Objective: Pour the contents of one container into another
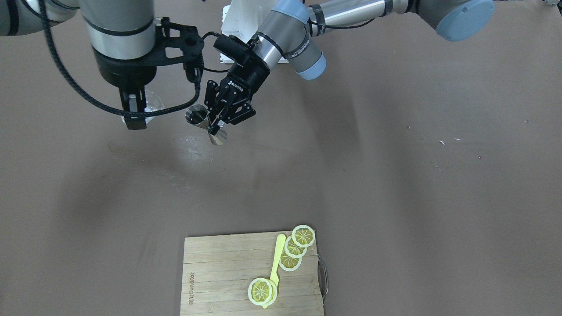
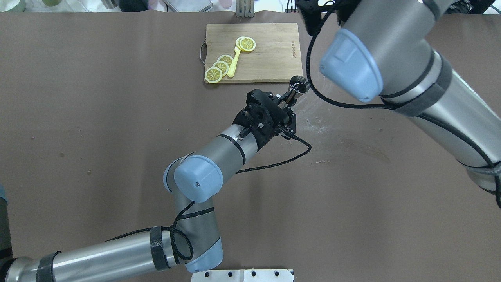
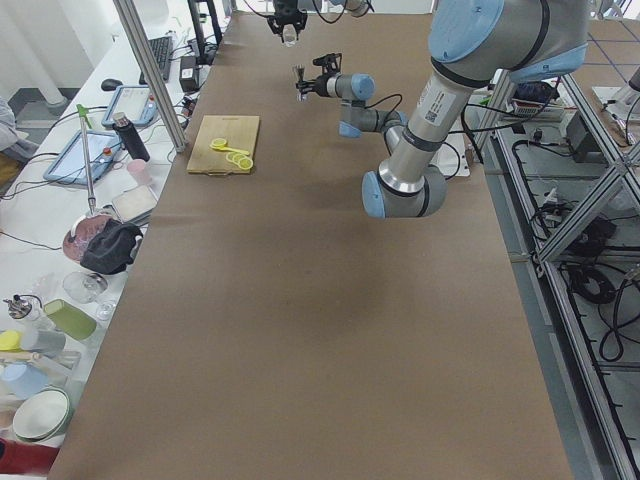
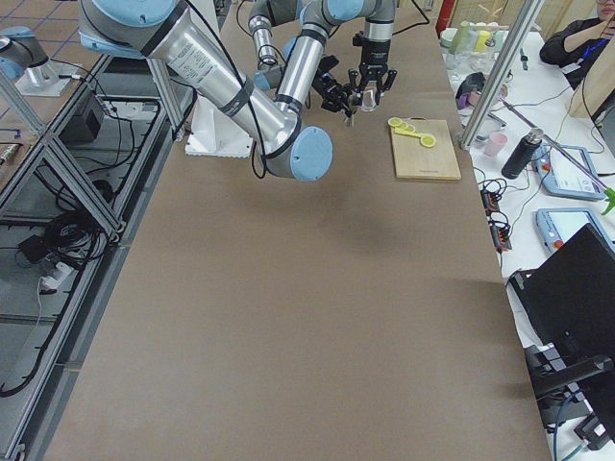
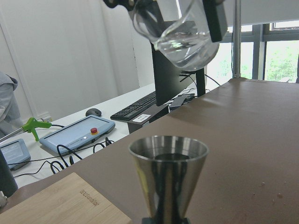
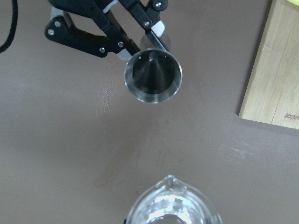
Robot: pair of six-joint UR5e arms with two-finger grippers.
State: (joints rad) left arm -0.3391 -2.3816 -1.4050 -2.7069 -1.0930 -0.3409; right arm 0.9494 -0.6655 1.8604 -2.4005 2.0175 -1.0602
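Left gripper (image 1: 214, 126): jaws drawn in narrow onto the waist of the small dull-grey steel hourglass-shaped jigger (image 6: 153, 76), which is held tilted, mouth up, near the wooden cutting board (image 6: 280, 70) on the far side; its base is well clear of the table. Right gripper (image 1: 135, 113): clamped across the small clear rounded glass cup (image 5: 184, 32), just beside the jigger and higher. Judgement: the jigger is light, rigid and slick, so the waist is the sure hold; the glass is fragile and wants modest squeeze.

Glass cup (image 5: 187, 37) hangs close above the jigger (image 5: 168, 177), crowding that gap; elsewhere the counter (image 1: 395, 175) lies open, cutting board (image 1: 219, 272) well apart
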